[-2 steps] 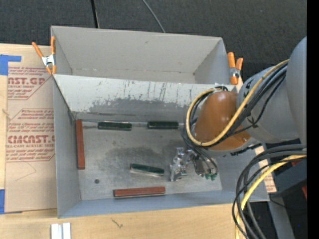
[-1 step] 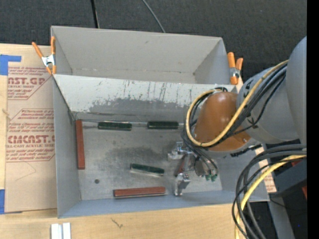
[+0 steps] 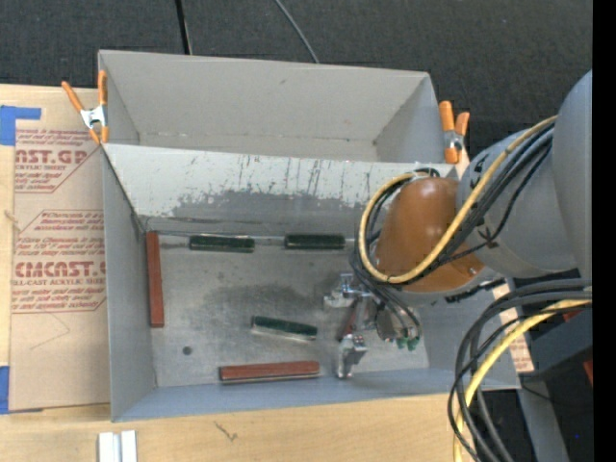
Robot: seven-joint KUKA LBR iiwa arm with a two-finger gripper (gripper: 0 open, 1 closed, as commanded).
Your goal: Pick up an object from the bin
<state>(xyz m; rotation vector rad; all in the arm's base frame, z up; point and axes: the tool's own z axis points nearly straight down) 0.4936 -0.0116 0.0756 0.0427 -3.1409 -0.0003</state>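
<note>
A red-brown bar between the fingers is the piece you will find closest to the gripper [image 3: 345,328]. A dark green bar lies flat on the floor of the grey bin [image 3: 241,176] just to the gripper's left. It is nearly level, with its right end a touch lower than its left, and it stops just short of the fingers without touching them.

You can see that the jaws stand open. One metal finger [image 3: 337,295] sits on the far side and the other on the near side, with the red-brown bar between them.

Below and to the left of the gripper, another red-brown bar [image 3: 269,372] lies along the near wall. Its right end stops a short gap to the left of the near finger, and the two do not touch.

Above and to the left of the gripper, two more green bars lie in a line at the foot of the far wall, with a gap between them. One [image 3: 314,242] is nearer the gripper and the other [image 3: 221,243] is farther off.

Well apart to the gripper's left, a third red-brown bar [image 3: 154,279] lies lengthwise against the left wall.

Just above and to the right of the gripper you see the wrist's orange cover [image 3: 423,234], with yellow and black cables [image 3: 366,239] looped round it.
</note>
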